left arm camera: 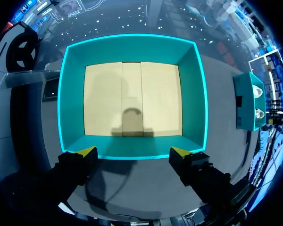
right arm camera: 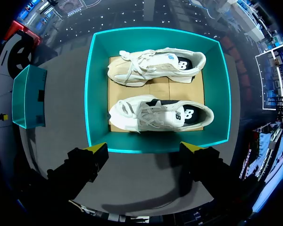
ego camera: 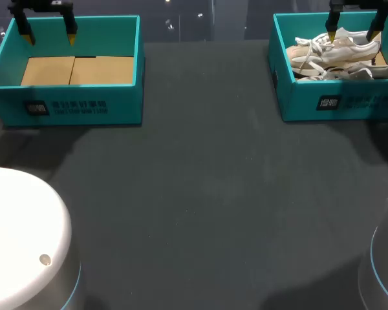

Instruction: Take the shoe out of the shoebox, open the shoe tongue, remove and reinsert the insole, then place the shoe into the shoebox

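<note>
Overhead, the dark worktop (ego camera: 200, 187) is carrying two teal boxes. At left, the left pincer (ego camera: 49, 33) is hanging released over the left shoebox (ego camera: 6, 71), which is showing its cardboard floor. At right, the right pincer (ego camera: 353, 31) is hovering released above the right shoebox (ego camera: 297, 97) — the white shoes (right arm camera: 160, 115) are lying side by side inside. Pale print (ego camera: 74, 108) is marking each box front — too small to read.

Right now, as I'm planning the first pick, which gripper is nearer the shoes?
Right. The right gripper hovers open above the shoebox holding the shoes. The left gripper hovers open above the empty shoebox across the table.
</note>
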`<act>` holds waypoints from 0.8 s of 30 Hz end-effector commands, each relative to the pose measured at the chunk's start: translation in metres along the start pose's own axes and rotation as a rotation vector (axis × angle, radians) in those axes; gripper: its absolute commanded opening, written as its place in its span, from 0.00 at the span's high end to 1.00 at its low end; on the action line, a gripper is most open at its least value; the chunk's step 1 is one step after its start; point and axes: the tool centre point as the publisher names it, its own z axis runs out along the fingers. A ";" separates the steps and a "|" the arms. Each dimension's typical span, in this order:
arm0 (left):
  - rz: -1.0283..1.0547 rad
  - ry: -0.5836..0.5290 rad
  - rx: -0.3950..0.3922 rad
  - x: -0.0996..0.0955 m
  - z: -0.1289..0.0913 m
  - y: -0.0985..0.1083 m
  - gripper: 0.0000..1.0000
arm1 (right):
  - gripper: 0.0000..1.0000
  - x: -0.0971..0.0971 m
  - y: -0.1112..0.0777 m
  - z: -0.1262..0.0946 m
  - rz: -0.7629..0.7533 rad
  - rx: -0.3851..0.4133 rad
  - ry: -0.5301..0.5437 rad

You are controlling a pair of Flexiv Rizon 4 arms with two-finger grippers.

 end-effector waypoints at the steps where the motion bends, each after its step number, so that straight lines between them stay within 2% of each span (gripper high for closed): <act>1: 0.000 -0.001 0.000 0.000 0.000 0.000 0.00 | 0.00 0.000 0.000 0.000 0.000 0.001 0.000; 4: 0.000 -0.001 0.000 0.000 0.000 0.000 0.00 | 0.00 -0.012 0.003 0.003 0.019 -0.002 -0.016; 15: 0.000 -0.001 0.000 0.000 0.000 0.000 0.00 | 0.00 -0.080 -0.003 0.014 0.100 -0.002 -0.089; 24: 0.000 -0.001 0.000 0.000 0.000 0.000 0.00 | 0.02 -0.109 -0.007 0.031 0.115 -0.005 -0.111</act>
